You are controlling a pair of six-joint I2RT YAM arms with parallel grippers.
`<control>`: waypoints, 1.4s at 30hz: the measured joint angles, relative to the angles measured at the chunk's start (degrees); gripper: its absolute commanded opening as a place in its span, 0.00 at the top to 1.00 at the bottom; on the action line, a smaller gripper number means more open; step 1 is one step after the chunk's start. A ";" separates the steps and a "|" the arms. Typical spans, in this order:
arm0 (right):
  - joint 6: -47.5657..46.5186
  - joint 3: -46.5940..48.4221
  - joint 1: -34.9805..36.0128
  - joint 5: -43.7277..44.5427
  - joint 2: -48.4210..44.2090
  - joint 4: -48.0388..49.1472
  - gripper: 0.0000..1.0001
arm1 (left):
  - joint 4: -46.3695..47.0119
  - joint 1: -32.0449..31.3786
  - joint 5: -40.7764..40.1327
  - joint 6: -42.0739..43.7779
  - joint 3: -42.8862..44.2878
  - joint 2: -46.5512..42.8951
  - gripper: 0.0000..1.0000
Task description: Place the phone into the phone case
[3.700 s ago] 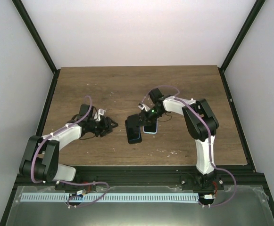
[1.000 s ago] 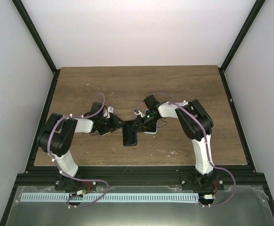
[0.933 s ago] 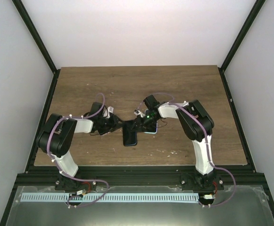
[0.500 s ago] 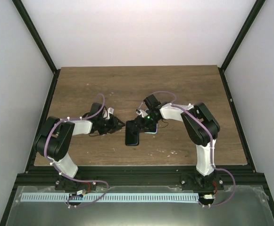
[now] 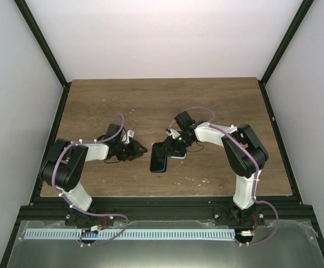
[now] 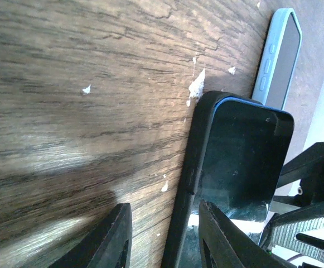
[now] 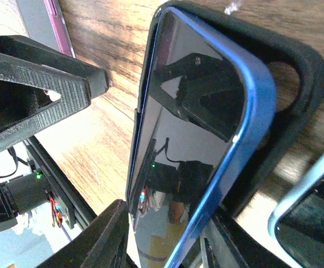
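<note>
The phone (image 5: 158,162), dark-screened with a blue frame, lies in the black phone case (image 5: 155,147) at mid-table. In the right wrist view the phone (image 7: 189,128) sits tilted in the case (image 7: 301,84), its blue edge standing above the rim. My right gripper (image 5: 170,147) is at the far end, open (image 7: 164,240), its fingers either side of the phone's end. My left gripper (image 5: 141,149) is beside the case's left edge. It is open (image 6: 167,240), and the case rim (image 6: 198,145) runs between its fingers, beside the phone (image 6: 245,156).
A second phone in a light blue case (image 5: 178,156) lies right of the black case, touching or nearly touching it (image 6: 279,56). White flecks (image 6: 196,88) dot the wood. Black frame rails border the table.
The left gripper has moved slightly to the right. The phone and case have shifted a little to the right. The right gripper's jaws have widened and its arm has swung right.
</note>
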 measured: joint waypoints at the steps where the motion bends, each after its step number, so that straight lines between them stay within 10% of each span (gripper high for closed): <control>1: 0.04 -0.22 0.00 0.22 -0.39 0.00 0.67 | 0.00 0.00 0.00 -0.02 -0.15 0.00 0.65; 10: 1.53 -3.91 -0.28 4.04 -3.98 -1.27 0.53 | 0.52 -0.15 0.68 -0.85 -0.17 0.15 0.65; 42: 15.76 -17.29 0.50 -2.38 -5.42 30.25 0.64 | -7.08 -0.52 -0.83 0.61 0.20 -4.90 0.58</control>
